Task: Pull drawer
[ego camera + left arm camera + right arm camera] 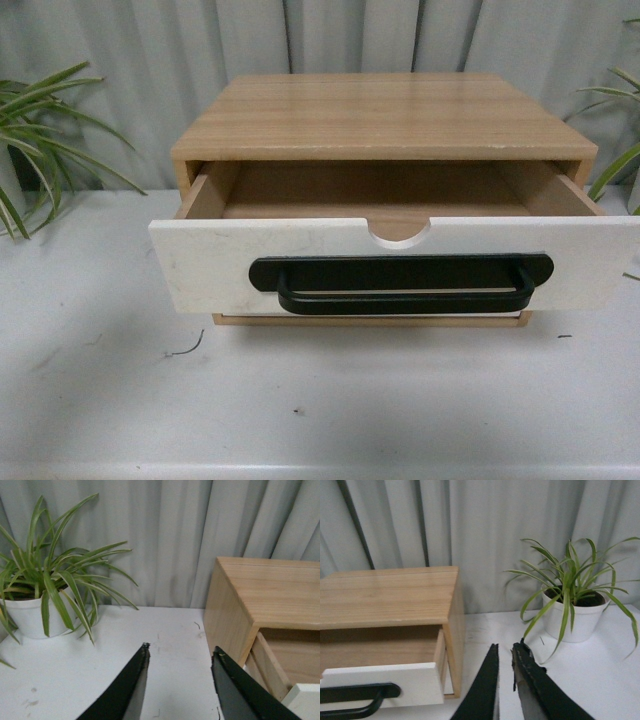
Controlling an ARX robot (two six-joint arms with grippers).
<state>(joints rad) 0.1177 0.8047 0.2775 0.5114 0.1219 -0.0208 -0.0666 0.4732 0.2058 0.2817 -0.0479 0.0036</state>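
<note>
The drawer [210, 262] stands pulled out of the wooden cabinet [385, 115], its wooden inside showing empty. Its white front carries a long black bar handle [400, 285] and a semicircular notch [399, 232] in the top edge. Neither gripper appears in the front view. In the left wrist view my left gripper [181, 652] is open over the white table, left of the cabinet [250, 595], holding nothing. The right wrist view shows my right gripper [504, 650] shut and empty, to the right of the drawer front [395, 682] and apart from the handle [355, 696].
A potted spider plant [45, 587] in a white pot stands on the table left of the cabinet, and another plant [572, 597] stands to its right. Grey curtains [120, 60] hang behind. The white table [300, 400] stretches in front of the drawer.
</note>
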